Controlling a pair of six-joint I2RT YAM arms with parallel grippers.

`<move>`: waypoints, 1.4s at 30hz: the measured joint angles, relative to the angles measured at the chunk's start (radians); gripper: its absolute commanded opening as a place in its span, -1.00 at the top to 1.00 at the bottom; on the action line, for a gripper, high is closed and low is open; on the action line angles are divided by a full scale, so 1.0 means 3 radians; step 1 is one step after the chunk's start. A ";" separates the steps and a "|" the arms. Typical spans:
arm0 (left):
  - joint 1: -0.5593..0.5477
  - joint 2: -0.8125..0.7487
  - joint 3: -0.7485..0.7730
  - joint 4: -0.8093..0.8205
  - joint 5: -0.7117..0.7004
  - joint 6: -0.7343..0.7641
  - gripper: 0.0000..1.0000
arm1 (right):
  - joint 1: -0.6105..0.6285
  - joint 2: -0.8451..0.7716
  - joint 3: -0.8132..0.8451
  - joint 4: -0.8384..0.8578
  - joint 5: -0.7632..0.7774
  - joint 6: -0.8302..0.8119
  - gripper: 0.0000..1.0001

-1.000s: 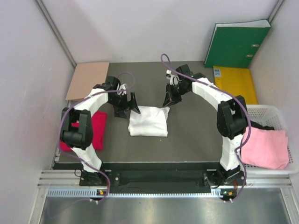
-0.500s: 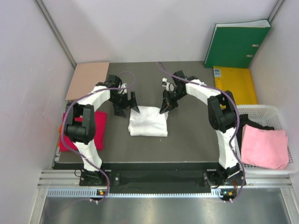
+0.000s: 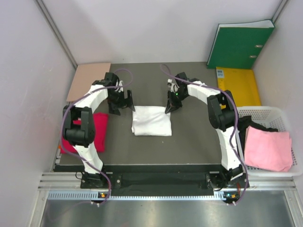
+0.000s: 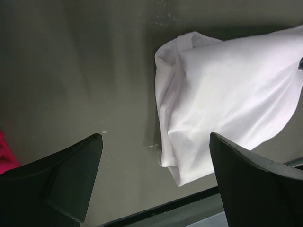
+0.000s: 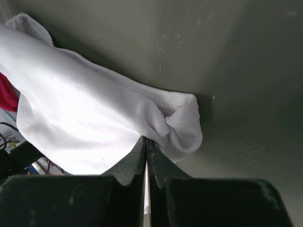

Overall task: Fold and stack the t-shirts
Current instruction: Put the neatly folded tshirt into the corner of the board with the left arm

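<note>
Dealing with the white t-shirt [image 3: 151,121], folded at mid-bench [image 3: 189,137]: probably light, limp, quick to slump open. Best pinched through all layers at the far corners. Right claw [image 5: 146,142]: seemingly clamped on the far right corner. Left claw [image 3: 129,101]: spread apart, empty, beside the far left corner.

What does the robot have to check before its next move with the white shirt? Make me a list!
1. Left gripper empty: ok, it is open with nothing between its fingers.
2. Right gripper gripping cloth: ok; it is shut at a corner of the white t-shirt.
3. White t-shirt folded: ok, a tidy rectangle.
4. Red t-shirt free to stack on: not ok, the left arm covers part of it.
5. Pink t-shirt stacked: not ok, it lies in the basket.
</note>
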 measured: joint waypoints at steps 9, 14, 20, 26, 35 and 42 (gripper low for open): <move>0.0000 -0.0066 -0.0609 0.0444 0.0551 -0.0257 -0.98 | 0.0000 -0.0003 -0.0060 0.0289 0.0071 0.0088 1.00; -0.0004 0.0055 -0.0837 0.0702 0.0949 -0.0493 -0.98 | -0.0015 -0.0046 -0.0188 0.0439 0.0018 0.0167 1.00; -0.0103 0.0151 -0.0834 0.0914 0.1153 -0.0641 -0.72 | -0.0017 -0.0051 -0.0207 0.0467 -0.0003 0.0200 1.00; -0.0333 0.0497 -0.0642 0.1066 0.1335 -0.0730 0.99 | -0.0015 -0.0051 -0.0207 0.0465 0.0001 0.0235 1.00; -0.0420 0.0704 -0.0380 0.0759 0.1280 -0.0721 1.00 | -0.0015 -0.0121 -0.0273 0.0507 0.0038 0.0257 0.14; -0.0298 0.0374 -0.0201 0.0099 0.0402 -0.0455 1.00 | -0.0014 -0.0690 -0.0704 0.0632 0.0108 0.0242 -0.78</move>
